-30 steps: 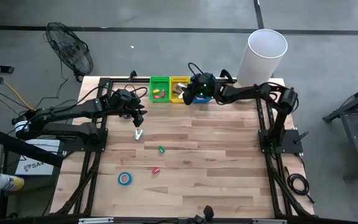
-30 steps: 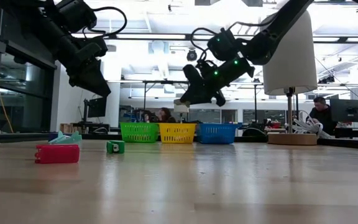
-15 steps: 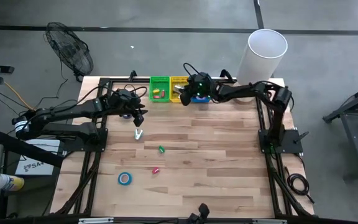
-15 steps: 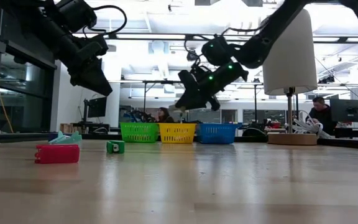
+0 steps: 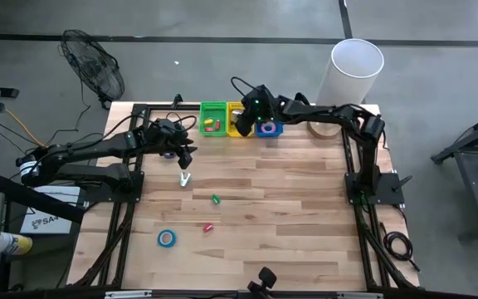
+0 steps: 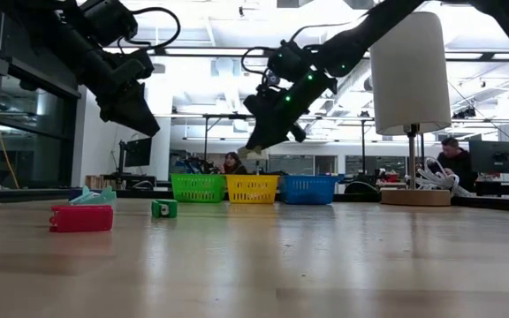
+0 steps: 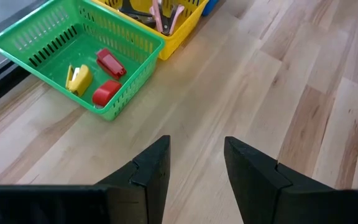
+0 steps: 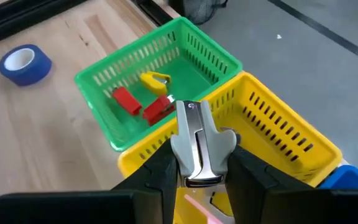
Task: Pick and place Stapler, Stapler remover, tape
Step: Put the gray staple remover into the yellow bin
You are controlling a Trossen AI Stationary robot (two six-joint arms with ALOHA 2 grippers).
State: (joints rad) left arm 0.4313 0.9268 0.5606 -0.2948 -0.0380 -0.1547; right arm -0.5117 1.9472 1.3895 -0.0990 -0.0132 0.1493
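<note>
- The green basket (image 8: 160,87) holds two red staplers (image 8: 124,99) and a yellow one (image 8: 155,81).
- The yellow basket (image 8: 278,140) sits just beside it, with pink-handled pieces inside.
- The right gripper (image 8: 197,171) hangs over the yellow basket, clamped on a silvery claw-shaped staple remover (image 8: 194,143).
- The left gripper (image 7: 194,165) hovers spread and empty above the table (image 7: 303,112).
- A blue tape roll (image 5: 167,238) lies near the table's front.

Silver staple remover (image 8: 194,146) upright btwn gripper fingers, center frame, over yellow basket (image 8: 278,140); blue tape roll (image 5: 167,238) flat, upper left; red/yellow staplers (image 7: 101,78) in green basket (image 7: 42,40).
</note>
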